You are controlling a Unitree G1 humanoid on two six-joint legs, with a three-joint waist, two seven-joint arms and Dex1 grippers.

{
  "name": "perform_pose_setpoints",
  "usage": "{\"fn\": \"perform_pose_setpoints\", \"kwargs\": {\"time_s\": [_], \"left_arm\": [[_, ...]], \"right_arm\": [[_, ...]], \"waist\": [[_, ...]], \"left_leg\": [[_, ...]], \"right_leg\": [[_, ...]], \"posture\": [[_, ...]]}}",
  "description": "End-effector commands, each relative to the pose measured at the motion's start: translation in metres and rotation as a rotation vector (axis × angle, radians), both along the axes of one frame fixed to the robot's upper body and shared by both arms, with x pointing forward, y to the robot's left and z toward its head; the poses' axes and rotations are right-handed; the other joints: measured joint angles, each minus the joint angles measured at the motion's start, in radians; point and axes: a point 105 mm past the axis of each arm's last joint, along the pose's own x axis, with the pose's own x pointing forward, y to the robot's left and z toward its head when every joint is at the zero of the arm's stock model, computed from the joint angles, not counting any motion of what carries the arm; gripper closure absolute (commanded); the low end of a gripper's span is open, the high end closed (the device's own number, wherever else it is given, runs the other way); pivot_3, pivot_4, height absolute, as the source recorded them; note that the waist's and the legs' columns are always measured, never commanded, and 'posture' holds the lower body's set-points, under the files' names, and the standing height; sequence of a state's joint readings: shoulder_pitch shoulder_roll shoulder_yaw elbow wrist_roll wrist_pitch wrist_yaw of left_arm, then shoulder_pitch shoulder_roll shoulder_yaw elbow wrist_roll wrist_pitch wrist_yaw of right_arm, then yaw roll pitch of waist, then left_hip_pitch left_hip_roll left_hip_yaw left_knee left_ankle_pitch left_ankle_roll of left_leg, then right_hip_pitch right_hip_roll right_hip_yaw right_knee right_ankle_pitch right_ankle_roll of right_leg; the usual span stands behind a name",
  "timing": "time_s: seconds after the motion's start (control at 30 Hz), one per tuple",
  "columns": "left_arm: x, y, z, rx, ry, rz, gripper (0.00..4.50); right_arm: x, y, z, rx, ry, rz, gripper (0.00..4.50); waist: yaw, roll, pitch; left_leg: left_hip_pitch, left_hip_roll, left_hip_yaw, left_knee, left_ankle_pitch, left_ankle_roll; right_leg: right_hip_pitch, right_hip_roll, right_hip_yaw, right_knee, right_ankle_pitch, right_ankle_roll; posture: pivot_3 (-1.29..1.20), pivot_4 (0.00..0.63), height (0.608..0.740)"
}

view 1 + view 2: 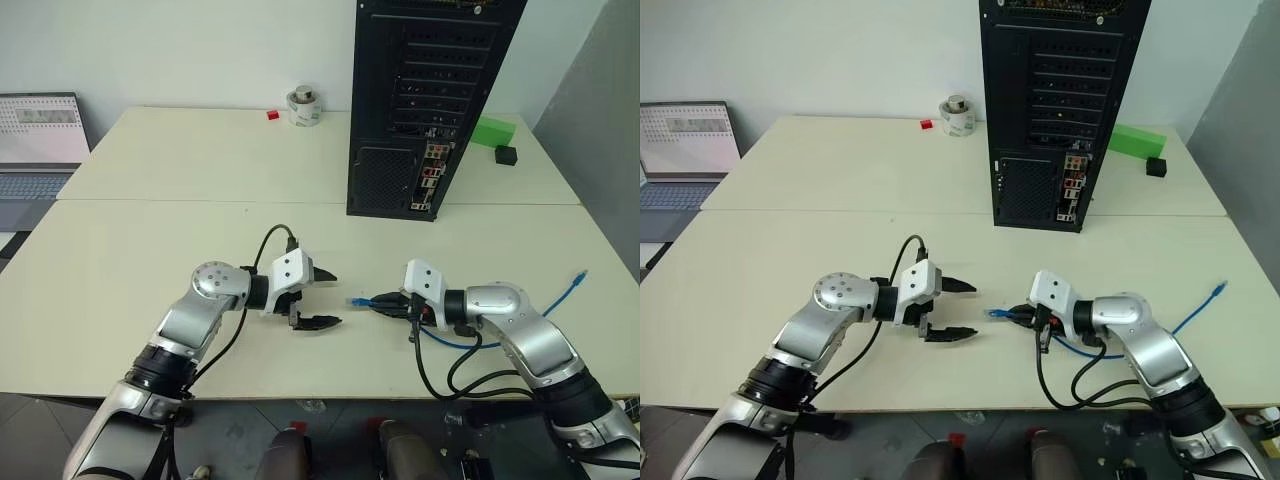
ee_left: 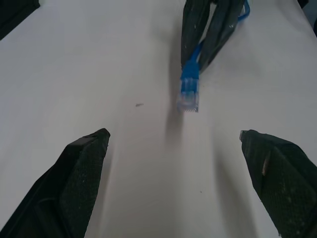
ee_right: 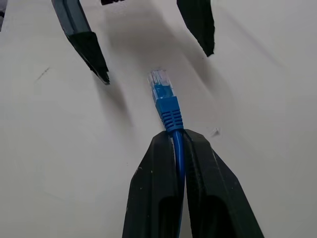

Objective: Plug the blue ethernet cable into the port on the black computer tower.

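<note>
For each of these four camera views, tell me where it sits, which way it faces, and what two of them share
Left eye, head: looks down over the table at the black computer tower; both arms show.
Right eye: same scene, slightly shifted.
Left wrist: faces the right gripper between its own open fingers.
Right wrist: looks along its shut fingers toward the left gripper.
Shared: both wrists see the blue ethernet cable plug.

- Two cream, matte rectangular tabletops (image 1: 150,250), butted edge to edge along one seam
- Plain white wall (image 1: 200,45) behind the far edge
- Grey panel (image 1: 600,110) standing at the right side
- Open grey laptop (image 1: 38,150) with lit screen, on a lower surface at left
- Even, soft light
</note>
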State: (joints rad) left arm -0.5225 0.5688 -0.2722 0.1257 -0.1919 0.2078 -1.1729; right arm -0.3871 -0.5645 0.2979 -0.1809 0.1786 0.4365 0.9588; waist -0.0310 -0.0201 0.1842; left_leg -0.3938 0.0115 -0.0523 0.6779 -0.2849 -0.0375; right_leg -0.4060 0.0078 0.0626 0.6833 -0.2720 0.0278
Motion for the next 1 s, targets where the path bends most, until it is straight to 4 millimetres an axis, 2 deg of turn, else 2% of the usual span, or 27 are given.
{"fn": "perform_pose_setpoints", "kwargs": {"time_s": [0.03, 0.07, 0.17, 0.77, 0.97, 1.0], "left_arm": [[-0.001, -0.005, 0.007, -0.014, -0.025, -0.035, 0.0], [-0.001, -0.007, 0.006, -0.016, -0.023, -0.039, 0.0], [-0.004, -0.009, 0.006, -0.026, -0.009, -0.05, 0.46], [-0.003, -0.016, 0.003, -0.027, -0.012, -0.049, 4.21], [-0.002, -0.012, 0.002, -0.024, -0.03, -0.037, 4.21], [0.0, -0.011, 0.002, -0.016, -0.053, -0.032, 4.21]], "right_arm": [[-0.002, 0.009, 0.014, 0.012, -0.054, 0.04, 4.49], [-0.002, 0.01, 0.015, 0.011, -0.056, 0.042, 4.49], [-0.002, 0.011, 0.015, 0.01, -0.059, 0.044, 4.5], [0.0, 0.017, 0.019, -0.001, -0.093, 0.061, 4.5], [-0.002, 0.017, 0.018, -0.019, -0.101, 0.078, 4.5], [-0.001, 0.018, 0.02, -0.018, -0.111, 0.078, 4.18]], "waist": [[-0.001, 0.0, 0.0], [-0.001, 0.0, 0.0], [-0.001, 0.0, 0.0], [-0.001, 0.0, 0.0], [-0.001, 0.0, 0.0], [-0.001, 0.0, 0.0]], "left_leg": [[0.0, 0.0, 0.0, 0.0, 0.0, 0.0], [0.0, 0.0, -0.001, 0.0, 0.0, 0.0], [0.0, 0.0, -0.001, 0.0, 0.0, 0.0], [0.0, 0.0, -0.002, 0.0, 0.0, 0.0], [0.0, 0.0, -0.002, 0.0, 0.0, 0.0], [0.0, 0.0, -0.002, 0.0, 0.0, 0.0]], "right_leg": [[0.0, 0.0, 0.0, 0.0, 0.0, 0.0], [0.0, 0.0, 0.0, 0.0, 0.0, 0.0], [0.0, 0.0, 0.0, 0.0, 0.0, 0.0], [0.0, 0.0, 0.0, 0.001, 0.0, 0.0], [0.0, 0.0, 0.0, 0.001, 0.0, 0.0], [0.0, 0.0, 0.0, 0.001, 0.0, 0.0]], "posture": [[0.0, 0.15, 0.74], [0.0, 0.15, 0.74], [0.0, 0.15, 0.74], [0.0, 0.15, 0.74], [0.0, 0.15, 0.74], [0.0, 0.15, 0.74]]}}
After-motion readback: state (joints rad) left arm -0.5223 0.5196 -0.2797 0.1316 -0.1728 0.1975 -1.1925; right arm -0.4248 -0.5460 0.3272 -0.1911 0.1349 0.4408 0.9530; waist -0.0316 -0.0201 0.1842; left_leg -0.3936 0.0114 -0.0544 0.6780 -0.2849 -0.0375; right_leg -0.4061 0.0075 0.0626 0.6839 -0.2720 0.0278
